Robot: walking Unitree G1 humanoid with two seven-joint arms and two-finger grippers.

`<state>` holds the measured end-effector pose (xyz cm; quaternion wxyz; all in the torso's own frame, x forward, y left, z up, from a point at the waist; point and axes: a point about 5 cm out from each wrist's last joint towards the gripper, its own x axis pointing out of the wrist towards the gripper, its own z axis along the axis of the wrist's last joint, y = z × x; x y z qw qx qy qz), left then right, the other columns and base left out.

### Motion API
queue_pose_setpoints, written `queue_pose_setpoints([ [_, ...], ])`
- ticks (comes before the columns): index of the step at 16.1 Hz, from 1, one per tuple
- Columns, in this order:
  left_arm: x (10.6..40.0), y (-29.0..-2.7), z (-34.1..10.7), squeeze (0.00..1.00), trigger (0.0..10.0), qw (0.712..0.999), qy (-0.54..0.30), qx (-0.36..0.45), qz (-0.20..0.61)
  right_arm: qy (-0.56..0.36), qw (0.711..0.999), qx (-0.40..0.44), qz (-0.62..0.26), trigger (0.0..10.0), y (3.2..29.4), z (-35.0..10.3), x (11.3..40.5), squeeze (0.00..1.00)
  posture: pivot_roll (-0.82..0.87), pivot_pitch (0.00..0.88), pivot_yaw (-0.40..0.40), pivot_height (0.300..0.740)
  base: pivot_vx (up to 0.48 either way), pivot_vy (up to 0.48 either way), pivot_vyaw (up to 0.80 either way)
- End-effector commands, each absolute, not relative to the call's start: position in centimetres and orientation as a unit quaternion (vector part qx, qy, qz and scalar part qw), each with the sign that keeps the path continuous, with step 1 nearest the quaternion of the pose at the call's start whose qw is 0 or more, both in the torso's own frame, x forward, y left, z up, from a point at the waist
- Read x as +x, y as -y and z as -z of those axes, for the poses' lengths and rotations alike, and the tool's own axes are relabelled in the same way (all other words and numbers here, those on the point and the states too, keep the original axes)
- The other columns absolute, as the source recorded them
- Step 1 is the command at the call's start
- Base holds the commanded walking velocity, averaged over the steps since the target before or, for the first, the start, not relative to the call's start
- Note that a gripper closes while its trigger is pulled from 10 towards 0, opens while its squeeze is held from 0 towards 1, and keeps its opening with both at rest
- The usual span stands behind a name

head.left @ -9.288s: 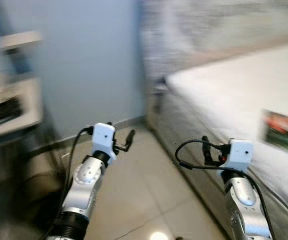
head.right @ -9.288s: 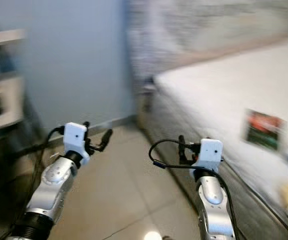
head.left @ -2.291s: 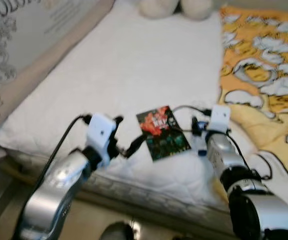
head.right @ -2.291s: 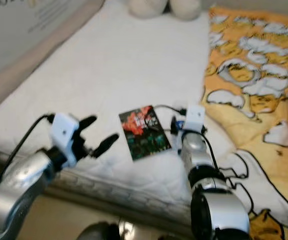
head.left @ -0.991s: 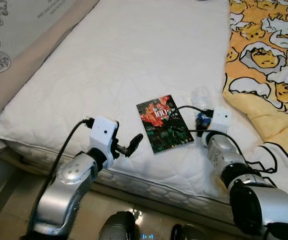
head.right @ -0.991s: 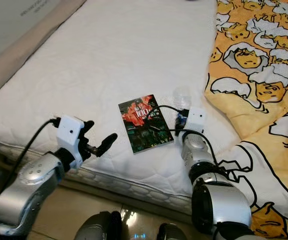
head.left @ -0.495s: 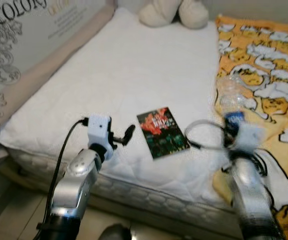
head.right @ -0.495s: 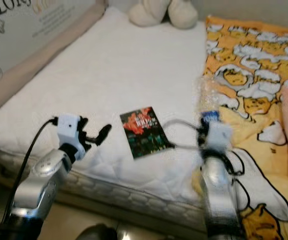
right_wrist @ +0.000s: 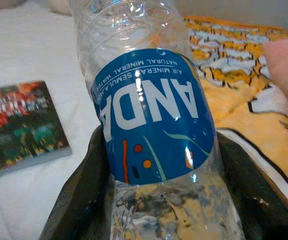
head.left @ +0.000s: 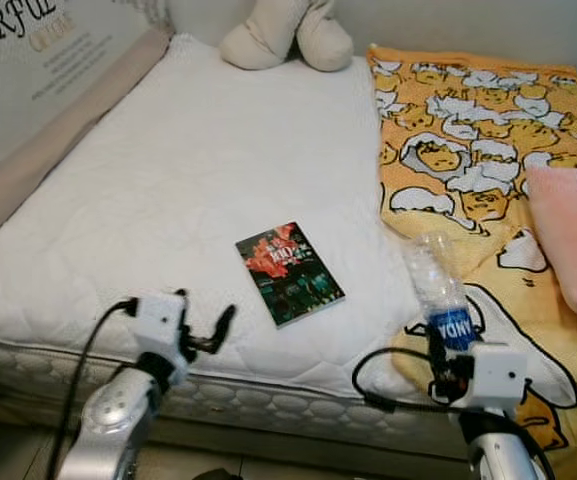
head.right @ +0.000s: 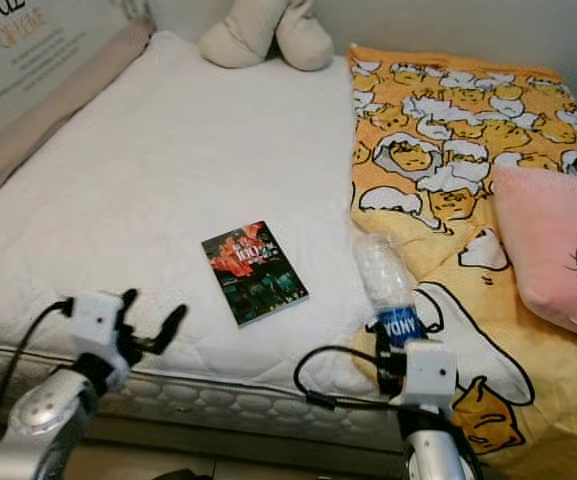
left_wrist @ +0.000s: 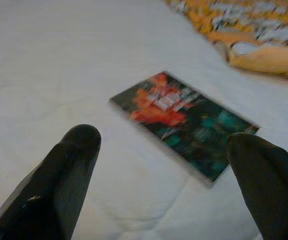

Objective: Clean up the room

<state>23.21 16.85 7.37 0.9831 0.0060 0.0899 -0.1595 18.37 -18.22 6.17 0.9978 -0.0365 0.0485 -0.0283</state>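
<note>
While the right pincer [head.right: 392,358] is raised over the near edge of the bed [head.left: 168,190], its two black fingers [right_wrist: 86,185] pinch a clear plastic bottle [head.right: 384,284] with a blue label, one finger on each side of the label. The bottle points away from the robot and tilts a little to the left, above the place where the white mattress meets the yellow blanket [head.left: 478,150]. To the left, the left pincer [head.left: 206,333] hangs just above the near edge of the mattress with its fingers spread and nothing between them. A little beyond it a book [head.left: 289,273] with a dark red and green cover lies flat on the mattress, turned at an angle. A pink pillow [head.right: 558,250] rests on the blanket at the right. At the far end of the bed lies a cream plush toy [head.left: 283,35].
</note>
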Motion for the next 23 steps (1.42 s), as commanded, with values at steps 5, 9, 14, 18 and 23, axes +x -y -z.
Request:
queue_pose_setpoints([
  [5, 25.4, -14.9, -8.0, 0.00, 10.0, 0.983, -0.057, 0.012, 0.172, -0.066, 0.996, -0.019, 0.051, 10.0, 19.0, -5.3, 20.8, 0.00, -0.03, 0.000, 0.001, 0.740, 0.000, 0.000, 0.00],
  [9, 26.1, -14.4, -8.3, 0.00, 10.0, 0.984, -0.052, 0.019, 0.170, -0.077, 0.995, -0.009, 0.063, 10.0, 19.6, -4.8, 21.6, 0.00, -0.03, 0.000, 0.001, 0.740, -0.127, 0.000, 0.00],
  [14, 26.8, -13.1, -8.5, 0.00, 10.0, 0.983, -0.039, 0.031, 0.178, -0.071, 0.995, 0.000, 0.066, 10.0, 19.9, -5.0, 23.0, 0.00, -0.04, 0.000, 0.009, 0.740, -0.319, 0.000, 0.00],
  [18, 27.3, -12.8, -8.7, 0.00, 10.0, 0.983, -0.031, 0.037, 0.175, -0.073, 0.995, 0.012, 0.062, 10.0, 19.6, -4.9, 23.4, 0.00, -0.04, 0.000, 0.018, 0.740, -0.301, 0.000, 0.00],
  [23, 27.2, -12.3, -8.9, 0.00, 10.0, 0.979, -0.017, 0.057, 0.195, -0.075, 0.995, 0.018, 0.056, 10.0, 19.3, -4.8, 23.7, 0.00, -0.03, 0.000, 0.019, 0.740, -0.279, 0.000, 0.00],
])
